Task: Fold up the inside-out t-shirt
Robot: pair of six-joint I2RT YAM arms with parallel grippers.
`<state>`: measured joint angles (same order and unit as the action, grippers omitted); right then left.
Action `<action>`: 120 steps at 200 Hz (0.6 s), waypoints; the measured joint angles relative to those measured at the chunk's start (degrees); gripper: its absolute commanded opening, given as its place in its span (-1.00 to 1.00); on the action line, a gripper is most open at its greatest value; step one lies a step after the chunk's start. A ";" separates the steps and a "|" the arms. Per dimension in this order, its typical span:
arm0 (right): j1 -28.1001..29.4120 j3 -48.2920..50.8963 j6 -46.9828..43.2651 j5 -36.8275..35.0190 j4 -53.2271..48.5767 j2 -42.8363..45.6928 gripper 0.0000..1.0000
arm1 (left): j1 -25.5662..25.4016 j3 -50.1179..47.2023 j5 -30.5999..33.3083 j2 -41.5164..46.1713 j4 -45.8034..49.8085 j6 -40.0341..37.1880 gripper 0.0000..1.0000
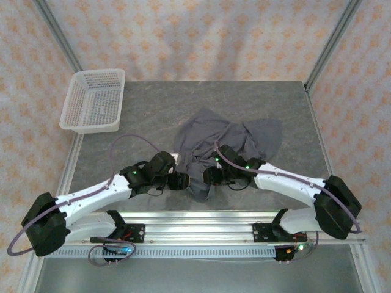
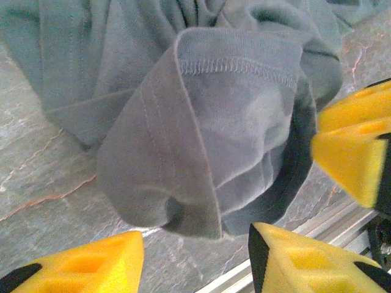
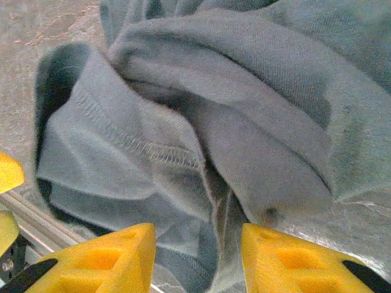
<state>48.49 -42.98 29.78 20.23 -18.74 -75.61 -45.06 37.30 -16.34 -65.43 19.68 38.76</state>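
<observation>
The dark slate-grey inside-out t-shirt [image 1: 229, 141] lies crumpled in the middle of the table, one bunched hem end reaching toward the near edge. My left gripper [image 1: 182, 181] sits just left of that end and my right gripper [image 1: 211, 176] just right of it, facing each other. In the left wrist view the left gripper [image 2: 195, 262] is open, bare table between its yellow fingers [image 2: 91, 265] and the stitched t-shirt [image 2: 201, 134] fold just beyond. My right gripper [image 3: 197, 262] is open, with loose folds of the t-shirt [image 3: 183, 122] lying between its fingers [image 3: 287, 259].
A white mesh basket [image 1: 95, 101] stands at the table's far left corner. The grey stone-patterned table [image 1: 153, 110] ends at a metal rail [image 1: 201, 229] just to the near side of both grippers. The other arm's yellow fingers [image 2: 354, 146] crowd the right of the left wrist view.
</observation>
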 measured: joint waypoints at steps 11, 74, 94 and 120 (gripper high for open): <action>0.02 0.02 0.42 -0.50 0.70 -1.77 -0.44 | 0.00 0.50 0.52 -2.14 -0.35 0.55 0.03; 0.13 -1.18 -0.04 -7.21 -3.08 1.70 -1.00 | 0.04 0.81 2.10 -8.37 -4.15 4.74 -0.95; 0.24 -4.07 -0.46 -16.44 -7.69 7.85 -1.00 | 0.04 0.81 2.01 -4.92 -5.29 2.95 -0.98; 0.17 -6.29 -2.01 -24.92 -8.41 15.23 -1.00 | 0.02 1.05 0.11 0.20 -9.84 -2.21 -0.95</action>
<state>48.66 -49.28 27.77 -4.69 -27.16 -60.38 -45.04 38.35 -16.23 -65.23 9.85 36.56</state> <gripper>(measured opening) 0.040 0.040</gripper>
